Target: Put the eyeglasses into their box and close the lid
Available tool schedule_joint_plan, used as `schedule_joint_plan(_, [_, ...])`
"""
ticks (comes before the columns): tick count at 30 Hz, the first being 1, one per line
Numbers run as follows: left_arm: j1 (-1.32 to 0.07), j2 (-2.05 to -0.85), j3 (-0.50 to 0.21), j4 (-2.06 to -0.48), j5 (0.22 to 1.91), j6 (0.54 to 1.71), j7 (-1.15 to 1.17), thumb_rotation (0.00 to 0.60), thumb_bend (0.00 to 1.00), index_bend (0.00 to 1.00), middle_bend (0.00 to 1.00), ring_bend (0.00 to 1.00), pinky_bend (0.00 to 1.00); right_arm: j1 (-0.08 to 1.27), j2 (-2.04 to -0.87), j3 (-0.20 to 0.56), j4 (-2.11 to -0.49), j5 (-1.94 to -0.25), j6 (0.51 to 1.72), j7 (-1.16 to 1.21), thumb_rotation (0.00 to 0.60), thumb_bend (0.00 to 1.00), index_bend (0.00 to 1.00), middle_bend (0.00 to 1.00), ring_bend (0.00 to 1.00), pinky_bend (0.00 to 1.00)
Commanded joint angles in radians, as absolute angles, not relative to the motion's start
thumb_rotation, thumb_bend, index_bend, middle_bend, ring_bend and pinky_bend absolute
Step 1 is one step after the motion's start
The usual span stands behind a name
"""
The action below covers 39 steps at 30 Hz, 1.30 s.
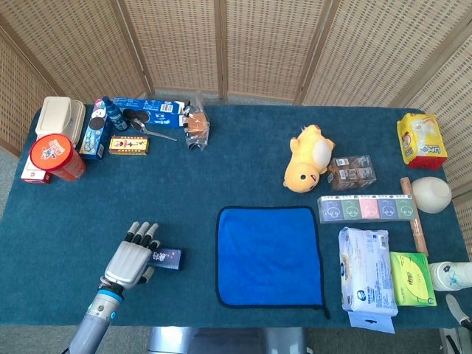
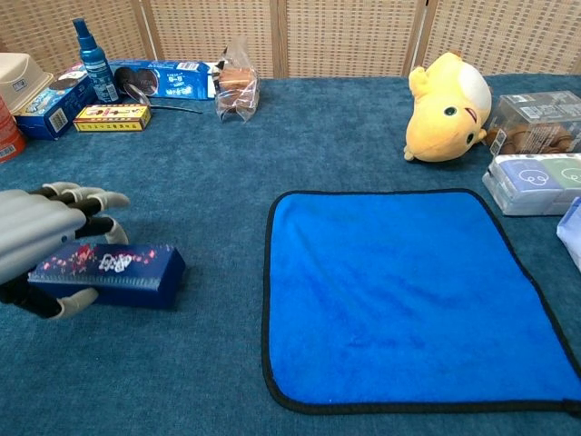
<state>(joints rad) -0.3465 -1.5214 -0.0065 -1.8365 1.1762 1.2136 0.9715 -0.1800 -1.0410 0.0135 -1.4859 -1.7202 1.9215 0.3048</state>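
The eyeglasses box (image 1: 167, 257), dark blue with a printed pattern, lies closed on the teal table, left of the blue cloth (image 1: 269, 255). My left hand (image 1: 133, 259) grips its left end. In the chest view the fingers (image 2: 77, 195) curl over the far edge of the box (image 2: 123, 270) and the thumb presses its near side. A metal spoon lies at the back left against a cookie pack, also visible in the chest view (image 2: 139, 84). Only a grey sliver of my right hand (image 1: 459, 313) shows at the bottom right corner.
Snack boxes, a spray bottle (image 1: 112, 114) and a red tub (image 1: 53, 156) crowd the back left. A yellow plush toy (image 1: 310, 157), tissue packs (image 1: 366, 279) and small boxes fill the right side. The table's front edge runs just below my left hand.
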Motion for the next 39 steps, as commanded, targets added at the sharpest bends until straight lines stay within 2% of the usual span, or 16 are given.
schedule_joint_plan(1, [-0.359,-1.519,-0.024,-1.823,1.163,1.214,0.956,0.5,0.34,0.44,0.06,0.0,0.0,-0.179,-1.041,0.014,-1.489,-1.721,1.919,0.301,0.6,0.28,0.1,0.18,0.07,0.13])
schedule_joint_plan(11, [-0.457,-1.551,-0.142,-1.751,1.038,1.175,0.947,0.504,0.34,0.41,0.05,0.0,0.0,-0.181,-1.04,0.015,-1.502,-1.719,1.918,0.29,0.6,0.28,0.1,0.18,0.07,0.13])
schedule_joint_plan(17, [-0.513,-1.577,-0.181,-1.711,0.991,1.163,0.955,0.51,0.34,0.4,0.05,0.0,0.0,-0.184,-1.039,0.014,-1.504,-1.72,1.921,0.288,0.6,0.28,0.1,0.18,0.07,0.12])
schedule_joint_plan(20, [-0.546,-1.592,-0.19,-1.689,0.965,1.15,0.969,0.509,0.34,0.35,0.04,0.0,0.0,-0.186,-1.038,0.015,-1.504,-1.72,1.923,0.288,0.6,0.28,0.1,0.18,0.07,0.12])
schedule_joint_plan(27, [-0.57,-1.616,-0.175,-1.675,0.941,1.158,0.949,0.51,0.33,0.01,0.0,0.0,0.0,-0.185,-1.037,0.015,-1.505,-1.72,1.919,0.284,0.6,0.28,0.1,0.18,0.07,0.13])
schedule_joint_plan(36, [-0.504,-1.567,-0.115,-1.755,1.063,1.254,0.794,0.506,0.33,0.0,0.0,0.0,0.0,-0.175,-1.033,0.017,-1.517,-1.722,1.901,0.272,0.6,0.28,0.1,0.18,0.07,0.13])
schedule_joint_plan(39, [-0.433,-1.511,-0.051,-1.836,1.172,1.336,0.697,0.508,0.33,0.0,0.0,0.0,0.0,-0.164,-1.035,0.017,-1.521,-1.725,1.882,0.263,0.6,0.28,0.1,0.18,0.07,0.13])
